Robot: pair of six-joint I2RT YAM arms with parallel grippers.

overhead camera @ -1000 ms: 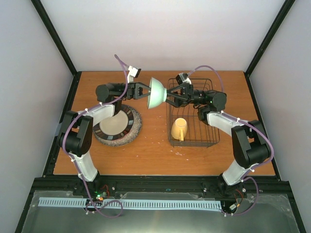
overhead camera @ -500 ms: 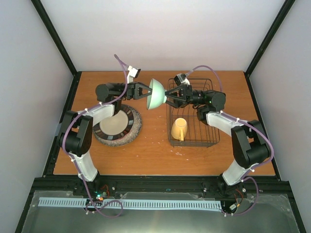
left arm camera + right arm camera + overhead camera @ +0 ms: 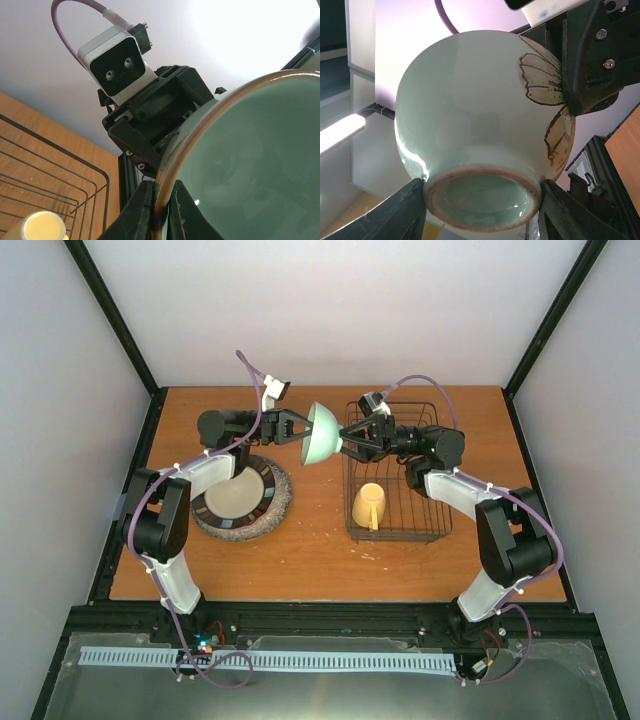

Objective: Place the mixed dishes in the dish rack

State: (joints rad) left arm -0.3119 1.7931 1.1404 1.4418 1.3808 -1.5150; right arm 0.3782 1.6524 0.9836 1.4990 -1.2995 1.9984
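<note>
Change since a second ago: hardly any. Both my arms and the bowl (image 3: pixel 320 432) sit in almost the same spot, my right wrist perhaps a shade farther back. The cup (image 3: pixel 368 506) and the plate (image 3: pixel 236 498) have not moved.

Left gripper (image 3: pixel 298 430): closed on the bowl's rim. From my left wrist, one finger (image 3: pixel 132 215) lies outside the brown lip and the other inside, with only the rim's thickness between them.

Right gripper (image 3: pixel 345 443): spread wide around the bowl's foot. From my right wrist, one finger (image 3: pixel 405 210) lies against each side of the unglazed foot ring, so I read it as gripping there.

Bowl: pale green with a brown butterfly drawn on the outside. It is in the air, held between my two grippers and tipped on its side, mouth toward my left arm and foot toward my right.

Dish rack (image 3: pixel 400 537): dark wire basket on the right half of the table (image 3: pixel 310 560), under my right forearm. The bowl hangs just off its far left corner, not inside it.

Cup: yellow, standing upside down inside the rack near the front left.

Plate: cream centre with a dark patterned rim, on a round mat on the left side, below my left arm.
</note>
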